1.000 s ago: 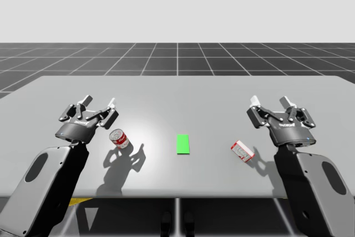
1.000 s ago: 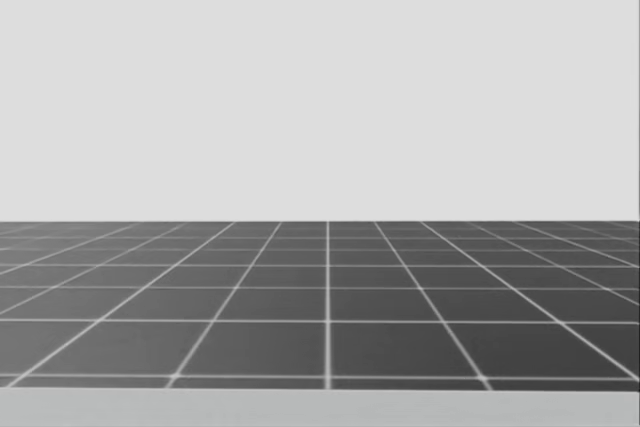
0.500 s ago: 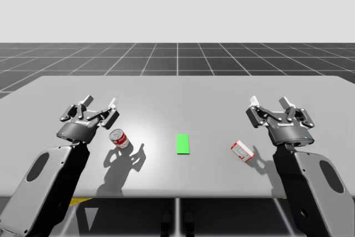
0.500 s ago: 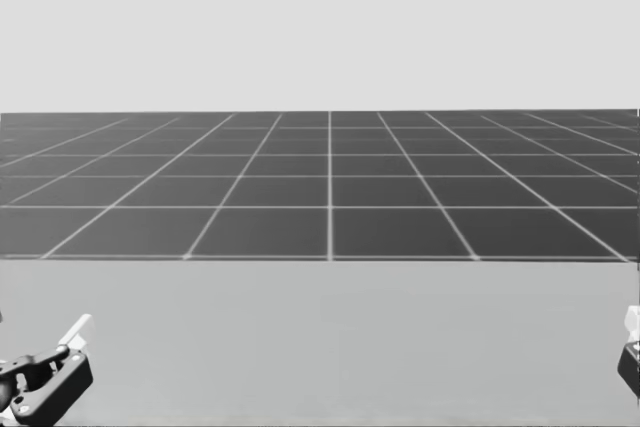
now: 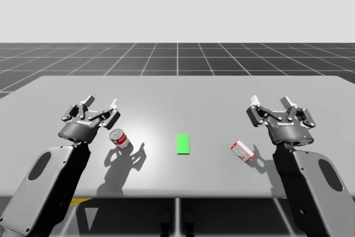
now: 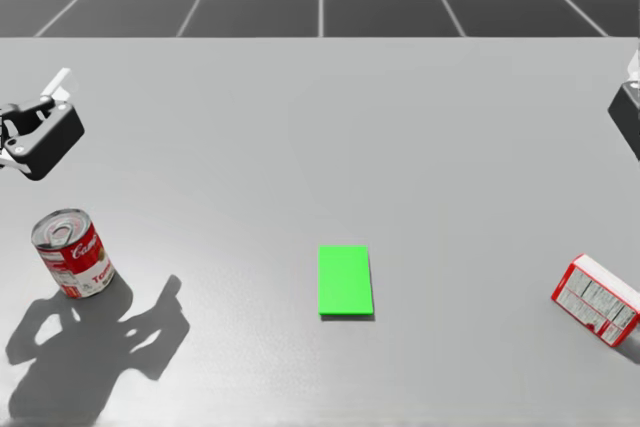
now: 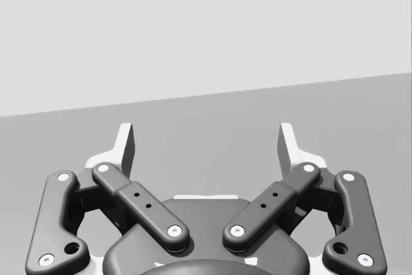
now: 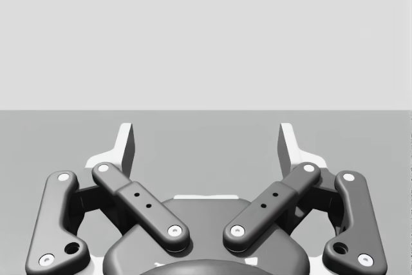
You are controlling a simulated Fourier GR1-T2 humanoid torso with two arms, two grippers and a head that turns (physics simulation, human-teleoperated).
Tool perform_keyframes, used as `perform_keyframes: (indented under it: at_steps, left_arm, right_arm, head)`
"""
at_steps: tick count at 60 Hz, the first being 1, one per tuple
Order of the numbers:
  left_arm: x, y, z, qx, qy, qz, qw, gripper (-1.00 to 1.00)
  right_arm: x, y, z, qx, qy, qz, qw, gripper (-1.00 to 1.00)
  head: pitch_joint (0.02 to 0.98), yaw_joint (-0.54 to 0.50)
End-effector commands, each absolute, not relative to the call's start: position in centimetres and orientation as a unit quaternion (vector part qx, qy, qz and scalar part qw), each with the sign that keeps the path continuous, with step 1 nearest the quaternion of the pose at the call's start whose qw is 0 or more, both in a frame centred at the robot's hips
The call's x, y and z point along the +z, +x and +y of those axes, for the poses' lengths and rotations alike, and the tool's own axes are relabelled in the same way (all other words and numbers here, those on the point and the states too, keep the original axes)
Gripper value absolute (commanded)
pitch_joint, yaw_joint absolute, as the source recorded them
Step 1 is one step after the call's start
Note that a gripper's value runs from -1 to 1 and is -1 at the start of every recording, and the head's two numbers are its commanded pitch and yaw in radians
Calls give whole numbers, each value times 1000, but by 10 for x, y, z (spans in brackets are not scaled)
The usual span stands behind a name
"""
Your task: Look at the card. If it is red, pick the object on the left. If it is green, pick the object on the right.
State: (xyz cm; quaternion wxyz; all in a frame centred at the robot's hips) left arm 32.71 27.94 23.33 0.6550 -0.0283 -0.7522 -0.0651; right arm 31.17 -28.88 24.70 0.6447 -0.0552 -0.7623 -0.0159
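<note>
High view puts the red-and-white box (image 5: 242, 151) flat on the bench (image 5: 177, 90), to the right of the green card (image 5: 183, 144), with its long axis slanting across the bench. It lies inboard of my right gripper (image 5: 270, 102) and nearer to me than the fingers, which are spread and empty. By my judgement that arm is the nearer. My left gripper (image 5: 101, 102), likewise spread, hovers beside the red can (image 5: 118, 138).

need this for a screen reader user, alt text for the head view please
A green card lies flat on the grey table, with a red and white can standing to its left and a red and white box lying to its right. My left gripper hangs open beyond the can.
</note>
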Motion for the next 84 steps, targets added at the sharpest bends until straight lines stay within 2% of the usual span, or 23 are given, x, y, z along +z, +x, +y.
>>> perform_keyframes:
  at_steps: [1, 13, 37, 50, 66, 75, 84]
  left_arm:
    - [233, 327, 279, -66, -28, -752, 655, -1000]
    - [234, 328, 279, -67, -28, -752, 655, -1000]
    - [235, 328, 280, -64, -31, -754, 653, -1000]
    - [235, 327, 279, -64, -33, -754, 653, -1000]
    - [233, 327, 276, -66, -35, -753, 654, -1000]
    - [232, 327, 275, -67, -35, -752, 655, -1000]
    - [232, 327, 276, -66, -35, -752, 654, -1000]
  right_arm:
    - [247, 312, -290, -15, -60, -762, 645, -1000]
    - [248, 312, -289, -14, -63, -762, 644, -1000]
    - [248, 312, -289, -9, -69, -763, 643, -1000]
    - [247, 313, -287, -7, -69, -763, 643, -1000]
    - [247, 312, -288, -8, -68, -763, 643, -1000]
    - [247, 312, -288, -8, -68, -763, 643, -1000]
    - [247, 312, -288, -8, -64, -762, 645, -1000]
  head:
    - [815, -12]
    - [903, -34]
    - [882, -49]
    - [884, -169]
    - [928, -385]
    - [938, -432]
    - [931, -435]
